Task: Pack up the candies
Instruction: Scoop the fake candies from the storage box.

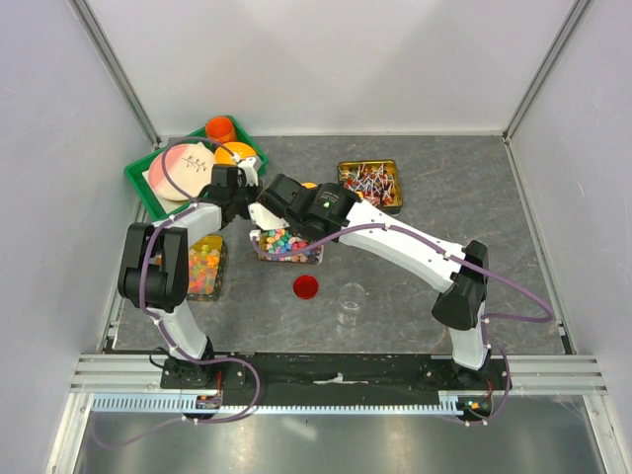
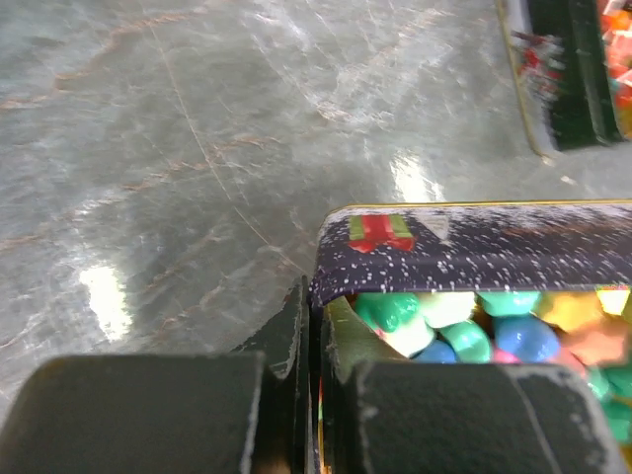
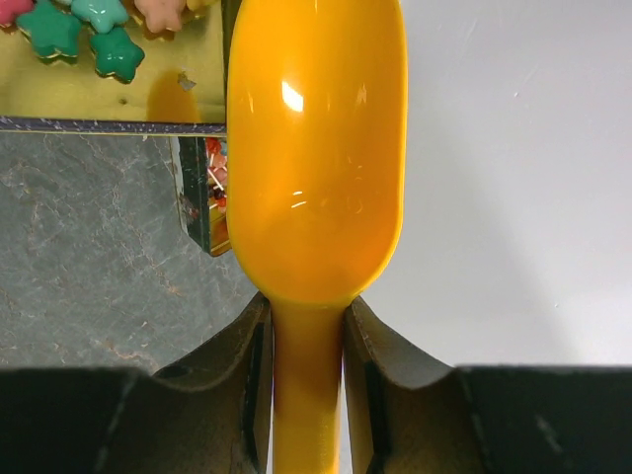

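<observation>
Orange-yellow plastic fills the right wrist view: a scoop (image 3: 316, 148), its narrow handle clamped between the two fingers of the right claw (image 3: 307, 314) and its glossy bowl reaching straight out ahead of the fingertips. Up and to the left of that bowl, past the claw's left finger, lies a corner of the tin (image 3: 109, 125). Its gold floor shows there, with a few of the candies (image 3: 59, 30) on it, teal and pink stars.

The left claw (image 2: 314, 331) is clenched on the same tin: one finger sits outside the dark, speckled wall, the other inside it, with the thin rim pinched between them. Just ahead and to the right of the inner finger, the candies are heaped against the wall in green, white, blue, yellow and pink. Beyond the left claw's tips, grey marbled table (image 2: 178, 148) stretches away, and another tin (image 2: 563, 89) stands at the far right.

From above, both claws meet over the candy tin near the table's middle, the left at its left end, the right over its far edge. A tin of lollipops (image 1: 370, 185) lies just right of the right claw. A red cap (image 1: 306, 286) and a clear cup (image 1: 350, 301) stand on the near side of the candy tin. A green tray (image 1: 141, 188) lies behind the left claw.
</observation>
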Controlling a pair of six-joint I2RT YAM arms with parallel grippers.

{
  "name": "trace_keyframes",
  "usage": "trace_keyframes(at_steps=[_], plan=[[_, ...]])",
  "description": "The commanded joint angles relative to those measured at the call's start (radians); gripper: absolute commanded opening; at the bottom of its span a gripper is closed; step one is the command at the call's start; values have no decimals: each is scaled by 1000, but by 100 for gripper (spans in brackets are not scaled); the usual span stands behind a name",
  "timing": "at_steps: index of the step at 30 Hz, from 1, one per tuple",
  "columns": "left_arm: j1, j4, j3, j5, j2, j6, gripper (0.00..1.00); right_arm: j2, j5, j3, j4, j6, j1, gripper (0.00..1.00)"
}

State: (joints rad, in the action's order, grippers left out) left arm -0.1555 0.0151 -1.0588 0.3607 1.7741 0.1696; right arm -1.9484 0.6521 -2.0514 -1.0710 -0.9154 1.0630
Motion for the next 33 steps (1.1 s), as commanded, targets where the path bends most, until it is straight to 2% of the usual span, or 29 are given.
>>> trace_keyframes(at_steps=[1, 2, 3, 4, 5, 6, 7, 8, 9, 10, 12, 13, 15, 19, 20, 25, 33], plan=[[13, -43, -52, 110, -7, 9, 2, 17, 37, 0, 13, 12, 0, 0], [-4, 20, -69, -70, 7, -7, 1, 17, 40, 0, 13, 10, 0, 0], [-4, 28, -87, -56, 14, -16, 2, 17, 43, -1, 11, 10, 0, 0], [16, 11, -78, 172, 18, 1, 2, 17, 43, -1, 11, 10, 0, 0], [36, -12, -64, 272, 22, 20, 2, 19, 43, -1, 13, 10, 0, 0], [28, -21, -58, 227, 19, 33, 1, 17, 44, -1, 13, 10, 0, 0], [4, 9, -76, -51, 16, 6, 2, 17, 43, -1, 13, 10, 2, 0], [-16, 29, -92, -130, 28, -22, 1, 17, 43, -1, 13, 12, 0, 0], [-13, 39, -104, -128, 34, -25, 2, 14, 44, -1, 13, 12, 2, 0], [3, 39, -102, 6, 38, 3, 1, 13, 44, -1, 13, 12, 0, 0], [31, 28, -98, 139, 51, 27, 1, 11, 46, 5, 13, 12, 0, 0], [25, 40, -102, 57, 54, 28, 2, 9, 49, 7, 11, 12, 0, 0], [19, 52, -122, 18, 61, 15, 2, 3, 55, 7, 13, 7, 0, 0], [1, 135, -159, -257, 62, 18, 1, -14, 80, 13, 11, -5, 0, 0], [2, 146, -167, -288, 64, 27, 1, -18, 93, 17, 13, -8, 0, 0], [-1, 157, -171, -350, 42, 44, 2, -66, 119, 33, 14, -26, 0, 0], [-19, 154, -158, -358, 15, 39, 2, -168, 159, 16, 36, -51, 0, 0]])
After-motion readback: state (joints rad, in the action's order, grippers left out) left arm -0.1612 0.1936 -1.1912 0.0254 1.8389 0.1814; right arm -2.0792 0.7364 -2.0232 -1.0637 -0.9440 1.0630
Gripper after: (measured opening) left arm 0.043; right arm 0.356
